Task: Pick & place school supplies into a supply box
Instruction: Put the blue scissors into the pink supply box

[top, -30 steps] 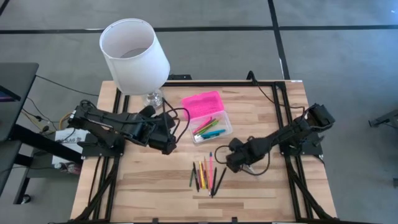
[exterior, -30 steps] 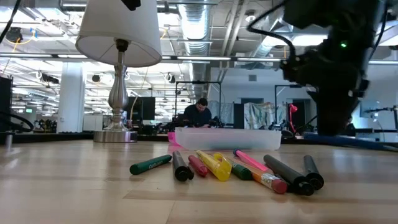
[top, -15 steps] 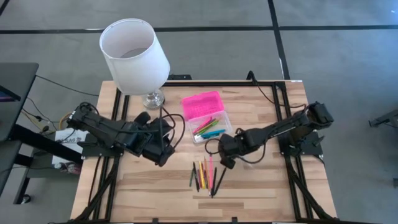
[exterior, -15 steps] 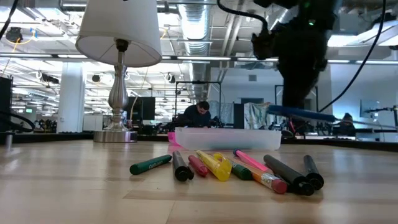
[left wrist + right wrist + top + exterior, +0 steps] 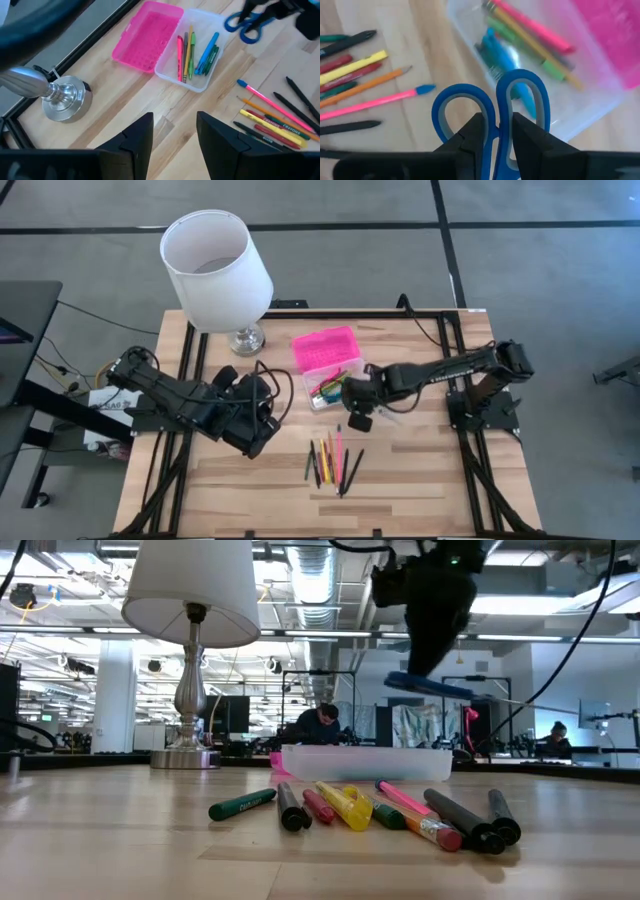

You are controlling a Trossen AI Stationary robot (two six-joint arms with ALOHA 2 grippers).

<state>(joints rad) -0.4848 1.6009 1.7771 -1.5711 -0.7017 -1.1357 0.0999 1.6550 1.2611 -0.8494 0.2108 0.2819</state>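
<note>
Above the near edge of the clear box [image 5: 340,387], the right gripper [image 5: 496,131] hangs clear of the table with its fingers clamped on the scissors [image 5: 492,112], gripping them at the neck so the two blue handle loops stick forward. That hold keeps the loops pointing out ahead of the fingers and leaves the gripper free of the box walls, which suits a drop from above. The box sits open near the middle of the table [image 5: 420,480], its pink lid [image 5: 325,347] folded back flat towards the lamp [image 5: 215,265], so the whole tray is open from above; several pens [image 5: 192,50] already lie lengthwise in it. The remaining pens and markers [image 5: 332,460] lie in a loose row on the wood, on the near side of the box and apart from it. From the level view the scissors seem to hang over the tray's rim rather than fully over its middle, though depth is hard to judge there. The left gripper [image 5: 174,145] waits with its fingers apart and empty, high over the table to the left of the box, out of the right arm's way.
</note>
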